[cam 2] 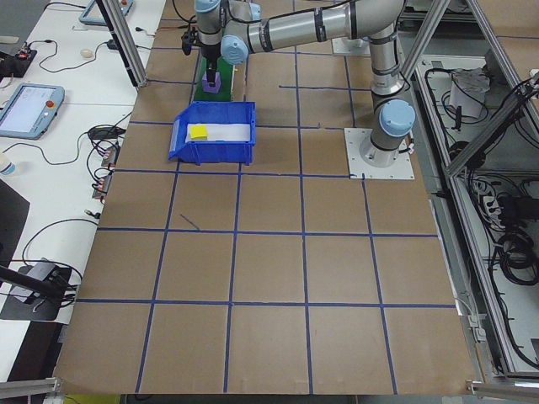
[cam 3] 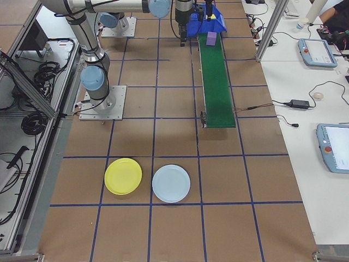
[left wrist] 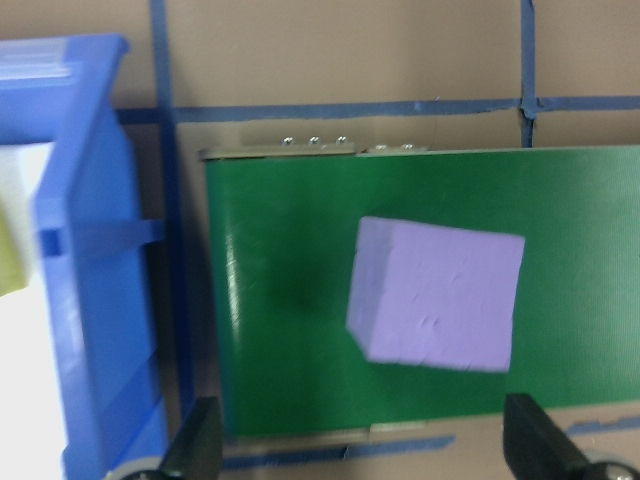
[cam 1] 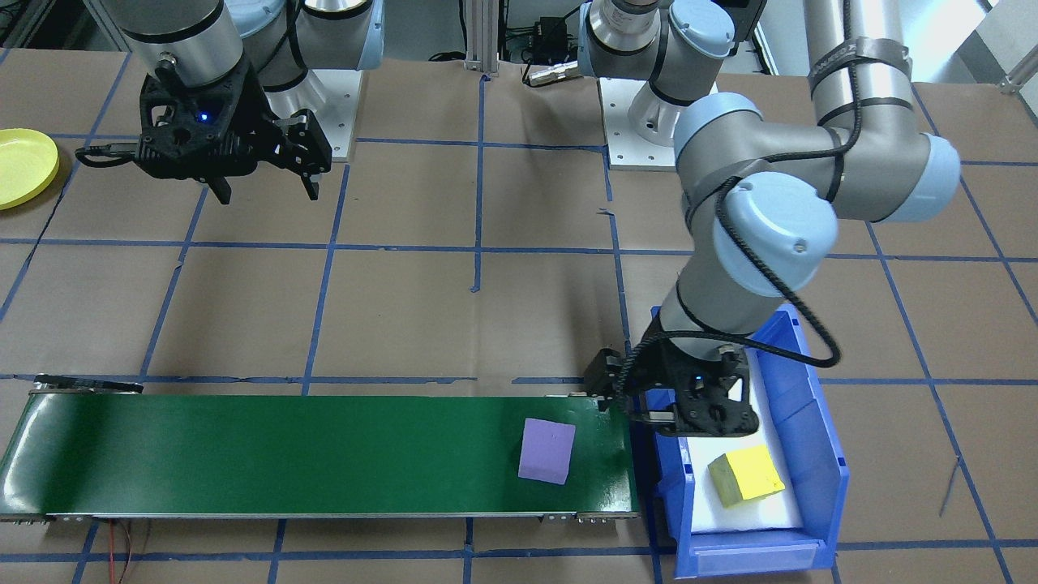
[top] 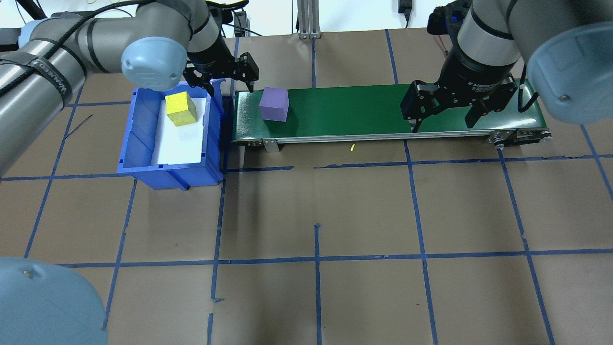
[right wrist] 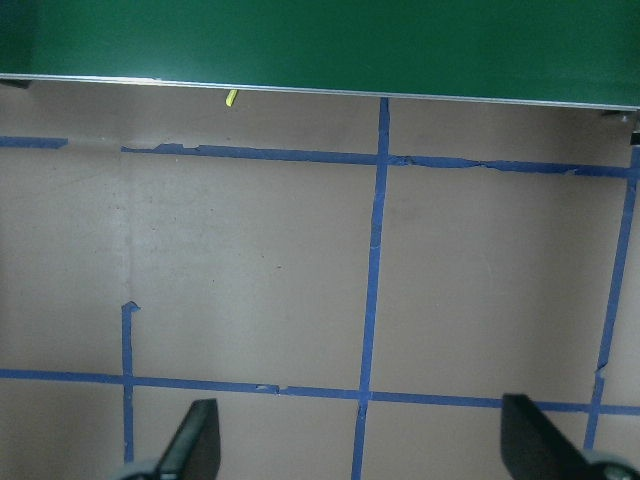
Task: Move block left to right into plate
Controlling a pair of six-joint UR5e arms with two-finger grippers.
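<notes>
A purple block [cam 1: 547,450] [top: 274,103] [left wrist: 435,295] lies on the green conveyor belt [cam 1: 284,454] [top: 359,112] near its end by the blue bin. My left gripper [top: 229,86] [cam 1: 673,414] [left wrist: 365,450] hangs open and empty over that belt end and the bin's edge, with the block just ahead of its fingers. Further along, my right gripper [cam 1: 266,193] [top: 443,124] [right wrist: 365,450] hovers open and empty above the table on the robot's side of the belt. The yellow plate [cam 1: 20,166] [cam 3: 123,176] rests on the table beyond the belt's other end.
The blue bin [cam 1: 819,454] [top: 139,139] holds a yellow block [cam 1: 746,474] [top: 180,109] on a white liner. A light-blue plate [cam 3: 171,183] sits next to the yellow one. Blue tape lines grid the brown table.
</notes>
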